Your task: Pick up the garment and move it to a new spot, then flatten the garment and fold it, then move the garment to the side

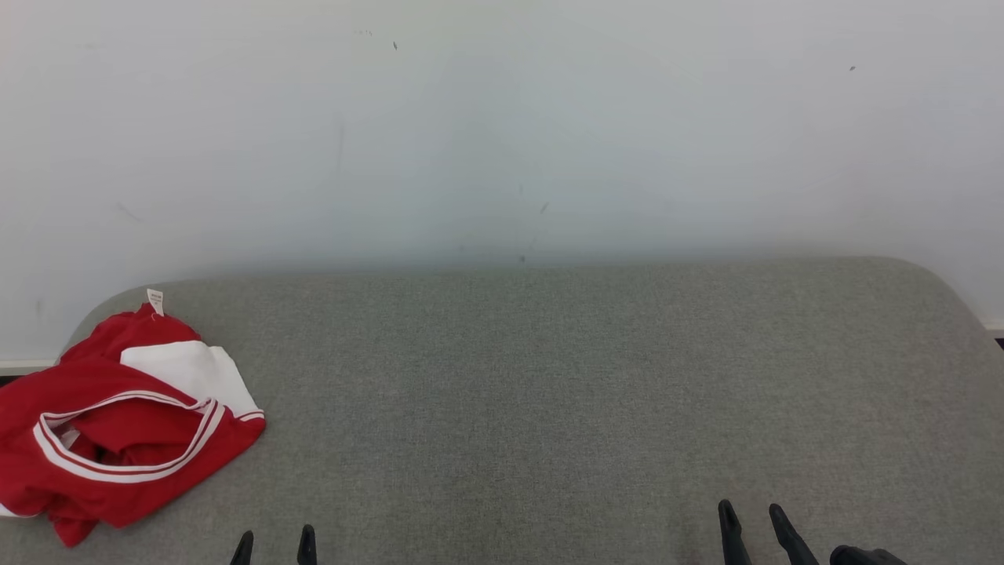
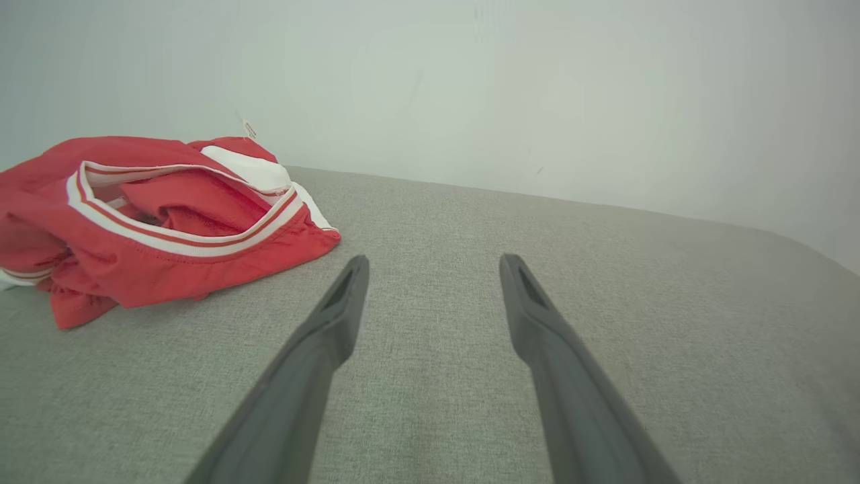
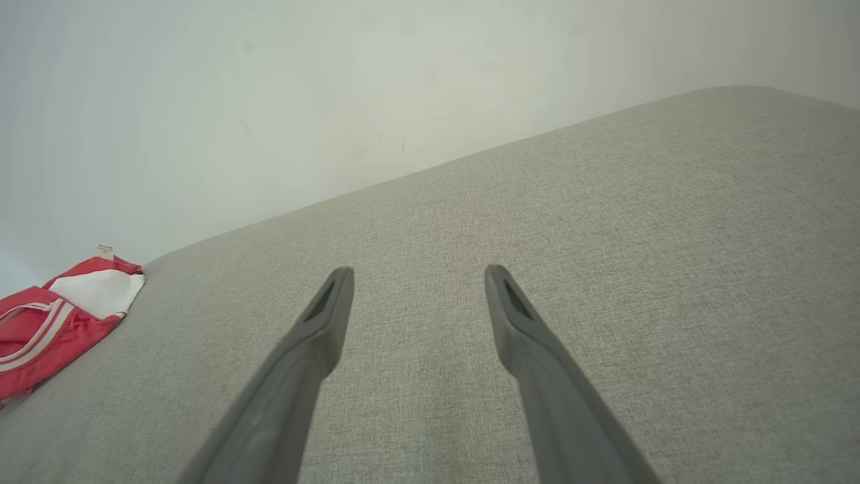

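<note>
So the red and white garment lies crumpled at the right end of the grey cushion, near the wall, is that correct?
Not quite. The garment lies crumpled at the left end of the grey cushion, not the right, near the wall. The head view shows this.

Head camera high, facing forward and down at grey woven-fabric cushion [image 1: 549, 392] and plain white wall [image 1: 502, 118], wrist cameras low, close to the cushion, looking along dark fingers [image 2: 312, 363] — all three share the crumpled red-and-white garment [image 1: 118, 424].
</note>
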### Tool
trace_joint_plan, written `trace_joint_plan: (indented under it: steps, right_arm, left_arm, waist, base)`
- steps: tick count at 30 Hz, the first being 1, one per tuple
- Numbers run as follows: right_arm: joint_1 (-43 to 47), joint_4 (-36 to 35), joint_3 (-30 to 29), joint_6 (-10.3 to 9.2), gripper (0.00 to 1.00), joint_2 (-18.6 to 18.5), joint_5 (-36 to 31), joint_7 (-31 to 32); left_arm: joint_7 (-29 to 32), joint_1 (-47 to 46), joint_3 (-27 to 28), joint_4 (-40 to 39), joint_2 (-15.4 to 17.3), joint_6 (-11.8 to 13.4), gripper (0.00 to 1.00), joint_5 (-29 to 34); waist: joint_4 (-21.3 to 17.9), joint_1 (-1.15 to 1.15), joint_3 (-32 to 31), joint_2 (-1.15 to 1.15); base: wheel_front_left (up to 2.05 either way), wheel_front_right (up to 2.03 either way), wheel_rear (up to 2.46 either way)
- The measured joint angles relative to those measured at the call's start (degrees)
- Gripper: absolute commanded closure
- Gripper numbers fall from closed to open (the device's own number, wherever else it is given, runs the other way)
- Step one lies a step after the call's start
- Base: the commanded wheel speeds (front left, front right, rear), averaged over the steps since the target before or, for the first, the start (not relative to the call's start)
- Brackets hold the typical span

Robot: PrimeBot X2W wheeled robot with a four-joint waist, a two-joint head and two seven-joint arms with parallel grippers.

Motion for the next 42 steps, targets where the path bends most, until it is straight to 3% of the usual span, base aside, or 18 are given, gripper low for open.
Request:
trace_joint_plan:
  steps: [19,29,42]
  right_arm:
    - [0.7,0.86,1.2,0.0,0.0,-0.02,-7.68,-2.15]
    - [1.24,1.45,1.54,0.0,0.0,-0.03,-10.99,-3.01]
    - [1.24,1.79,1.41,0.0,0.0,-0.04,-10.62,-3.1]
  left_arm:
    - [-2.09,1.41,0.89,-0.36,-0.79,-0.45,0.0,7.32]
    - [-3.02,1.68,1.96,0.16,-1.27,-1.04,0.0,8.65]
    - [-3.02,1.68,3.08,0.97,-1.49,-1.58,0.0,6.82]
  waist:
    - [0.0,0.0,-1.02,0.01]
    - [0.03,0.0,-1.6,0.01]
    - [0.12,0.01,-1.19,0.01]
  base:
    - [0.0,0.0,0.0]
    - [0.0,0.0,0.0]
    - [0.0,0.0,0.0]
